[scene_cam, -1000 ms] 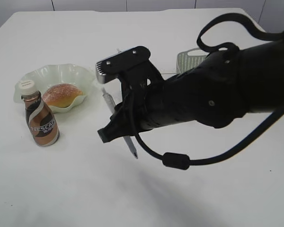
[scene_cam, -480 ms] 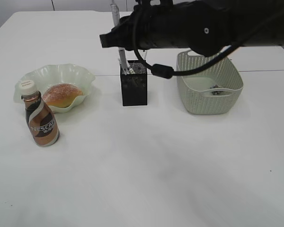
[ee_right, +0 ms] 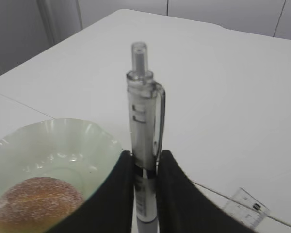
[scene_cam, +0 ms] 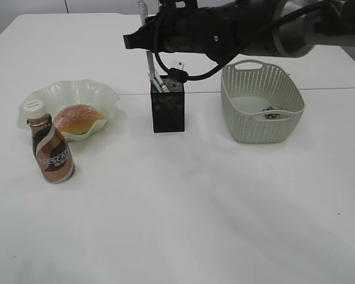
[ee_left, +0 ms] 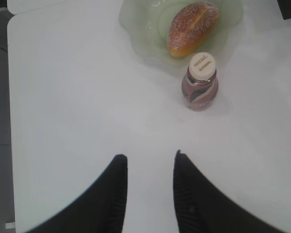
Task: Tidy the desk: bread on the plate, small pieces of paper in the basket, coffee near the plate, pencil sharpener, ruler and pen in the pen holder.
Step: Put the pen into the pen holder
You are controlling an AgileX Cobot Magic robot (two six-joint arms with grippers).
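White and plain, the desk (scene_cam: 183,225) fills the scene, with a thin seam line across its far half. Above the far middle reaches the black right arm (scene_cam: 236,29), coming in from the right side. Its right gripper (ee_right: 144,167) is closed on the pen (ee_right: 144,141), which stands upright between the two black fingers (ee_right: 114,194), the push-button end on top. In the exterior view the pen hangs straight over the pen holder (scene_cam: 167,109), and its lower end seems to be at the mouth of the cup; I cannot tell if it touches anything inside.

On the right stands the basket (scene_cam: 262,109), pale grey-green with holes in its walls. One crumpled piece of paper (scene_cam: 271,112) lies on its bottom near the right wall. On the left is the plate (scene_cam: 53,97), pale green with a wavy rim, and the bread (scene_cam: 77,118) rests in its near right part, golden-brown with sugar on top. The coffee (scene_cam: 52,151) stands upright on the desk just near the plate's near edge, a little left of the bread, white cap on.

The pen holder is black mesh and stands between the plate and the basket, apart from both. The ruler (ee_right: 245,206) shows in the right wrist view as a clear corner with black marks, low and to the right of the pen.

The left gripper (ee_left: 149,194) hovers over bare desk on the near left side, its fingers apart with nothing between them.
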